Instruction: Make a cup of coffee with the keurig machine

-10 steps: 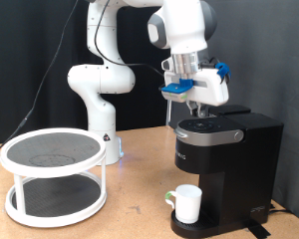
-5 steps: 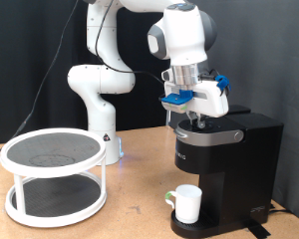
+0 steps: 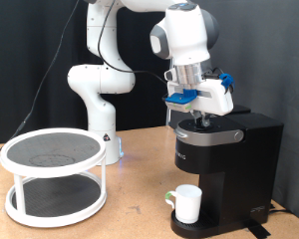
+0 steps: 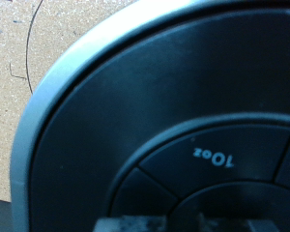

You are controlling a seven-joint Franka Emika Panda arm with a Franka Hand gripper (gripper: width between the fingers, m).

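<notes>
1. Black curtain hangs behind a pale wooden table [image 3: 140, 214]; at about eight o'clock in the exterior view stands a white two-tier round rack with dark mesh shelves [image 3: 54, 176].

2. At about four o'clock sits the boxy matte black keurig machine with a silver-trimmed brew head [image 3: 225, 159], its lid down. The white ceramic cup with a green side handle [image 3: 186, 203] stands on the drip base under the brew head, handle turned toward nine o'clock.

3. The white arm's pincer [image 3: 200, 115] is right down at the machine's top. The wrist view is filled by the lid's silver-rimmed round button panel [image 4: 198, 126], with a segment marked "10oz" [image 4: 215, 157]. Whether the fingers are apart or together I cannot tell; nothing is seen held between them.

4. Handling, as a judgement: the machine looks heavy and rigid, so it should stay put under a press. Its buttons probably need only a light, square push. The cup is stiff, glossy and breakable, likely slippery. The rim wall or handle would give the surest hold.
</notes>
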